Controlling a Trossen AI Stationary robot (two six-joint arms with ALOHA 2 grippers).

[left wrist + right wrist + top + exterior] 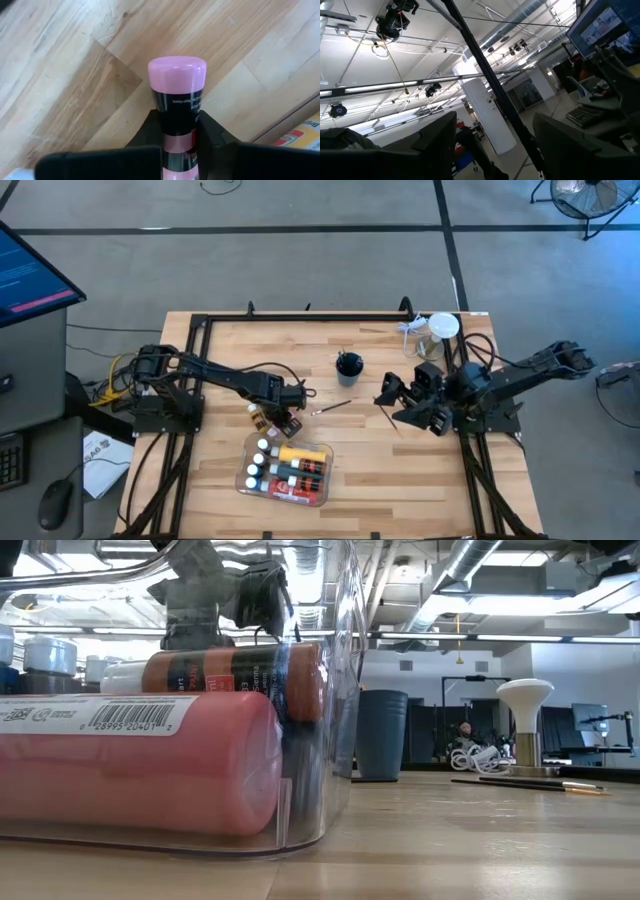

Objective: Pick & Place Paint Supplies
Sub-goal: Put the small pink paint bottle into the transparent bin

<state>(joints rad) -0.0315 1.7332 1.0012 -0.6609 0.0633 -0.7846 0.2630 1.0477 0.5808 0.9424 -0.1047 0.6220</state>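
A paint bottle with a pink base (177, 75) and a dark, pink-banded label lies lengthwise on the wood, and my left gripper (181, 142) is shut on it. In the high view that gripper (291, 421) stands just beyond the clear tray (322, 480), beside a small brown bottle (258, 418). The tray holds several tubes, among them a big pink one (130, 760) and a brown one (235, 670). A thin brush (331, 406) lies on the table's middle. My right gripper (397, 394) hangs open above the table's right half, tipped upward (505, 150). My left gripper pinches the bottle's labelled body (179, 112), near the base, between its two fingers (150, 131). The fingers come from above, pointing down, and lie across the bottle. The base end sticks out past them over the wood; whether the bottle is lifted clear does not show.
A dark cup (349, 366) stands at the table's middle far side, and a small lamp with a white top (441, 328) sits at the far right corner. The tray's corner (300, 135) lies close to the held bottle. Bare wood lies between the tray and the right arm.
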